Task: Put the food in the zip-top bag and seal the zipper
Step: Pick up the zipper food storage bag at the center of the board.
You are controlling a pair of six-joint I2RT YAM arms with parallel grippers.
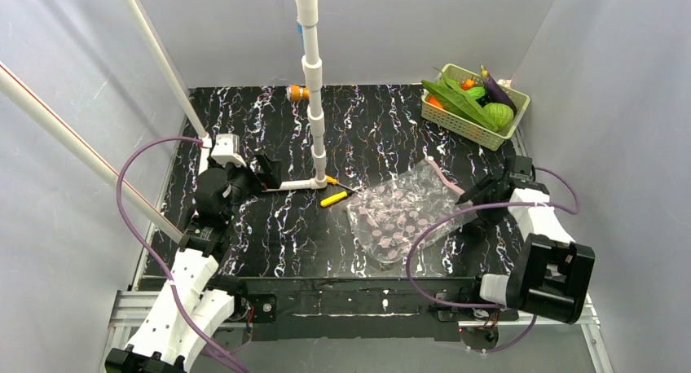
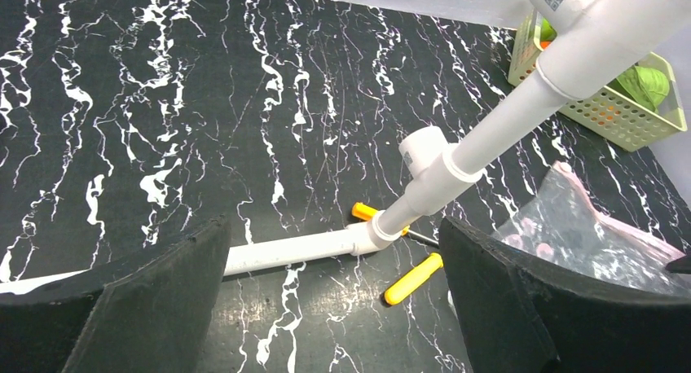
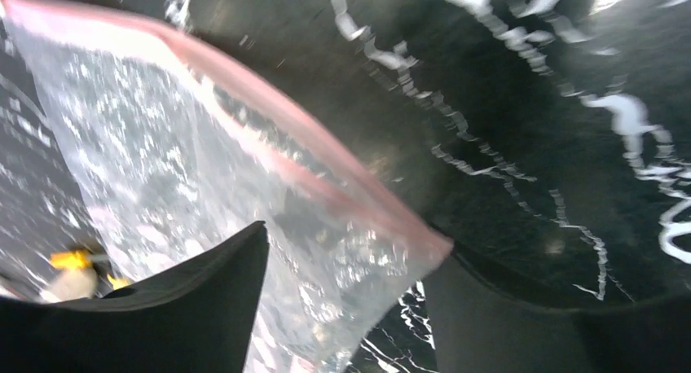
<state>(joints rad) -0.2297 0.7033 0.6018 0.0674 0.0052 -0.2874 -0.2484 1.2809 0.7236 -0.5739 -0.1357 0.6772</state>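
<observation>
Black marbled surface (image 1: 269, 226): white pipe stand (image 1: 313, 80) rises at ctr, its foot btwn left arm and zip-top bag (image 1: 399, 214), which lies flat right of ctr. Green basket (image 1: 466, 129) at far right corner holds the food (image 1: 456, 100). Yellow-handled screwdriver (image 1: 334, 199) lies beside bag, by pipe foot. Left pincer (image 2: 334, 308) wide open, empty. Right pincer (image 3: 346, 308) part-open, astride bag's corner w/ pink zipper (image 3: 269, 112); no firm grip visible.
</observation>
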